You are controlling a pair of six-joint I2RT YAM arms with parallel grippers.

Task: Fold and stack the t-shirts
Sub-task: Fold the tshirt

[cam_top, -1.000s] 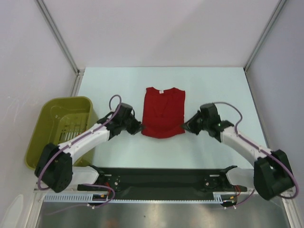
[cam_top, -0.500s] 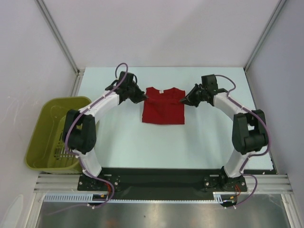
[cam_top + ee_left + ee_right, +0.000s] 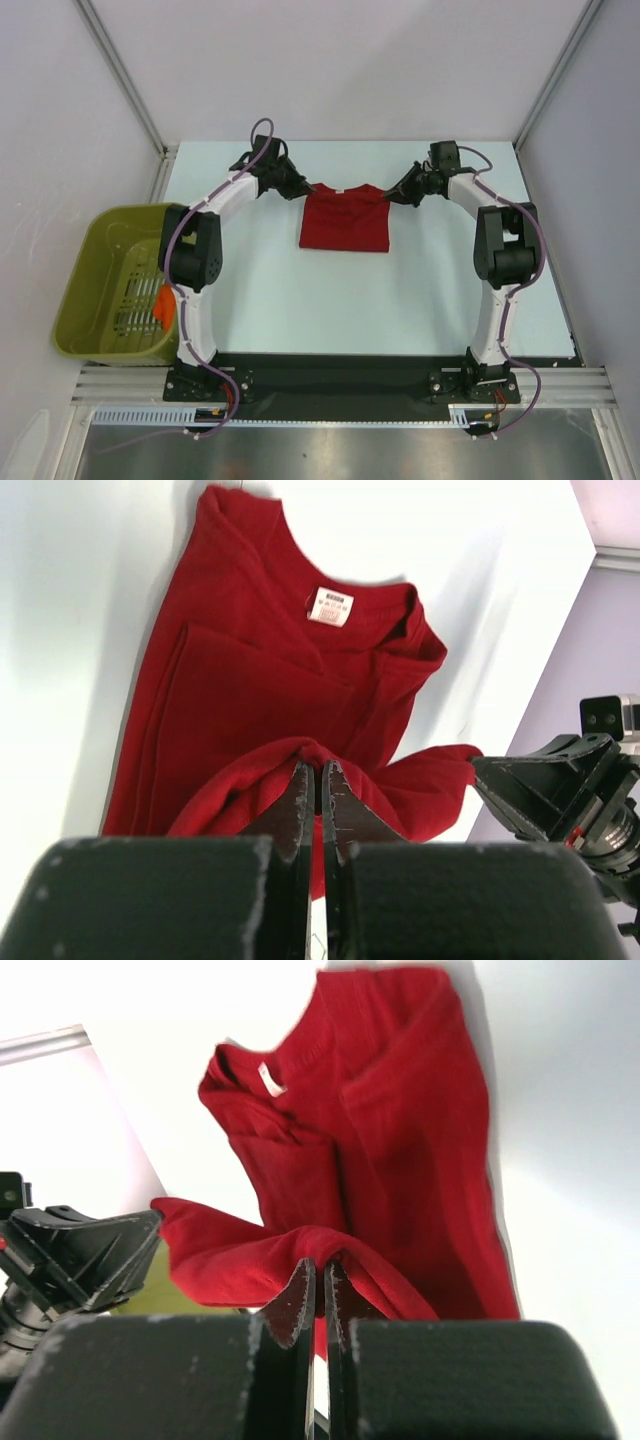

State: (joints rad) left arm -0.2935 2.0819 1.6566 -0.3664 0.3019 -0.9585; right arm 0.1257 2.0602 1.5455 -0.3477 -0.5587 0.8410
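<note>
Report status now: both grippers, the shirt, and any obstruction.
Left gripper shut on red t-shirt, at its far end. Right gripper likewise. Nothing in the way; green basket off left.

The table [image 3: 430, 300] lies open nearer than the t-shirt [image 3: 345, 222]; a green basket [image 3: 72, 300] flanks its left edge.

Top camera overhead, wide; wrist cameras close, sharing t-shirt [image 3: 260, 690].

Pale table [image 3: 300, 300] with a red t-shirt [image 3: 345, 225] near its far edge
</note>
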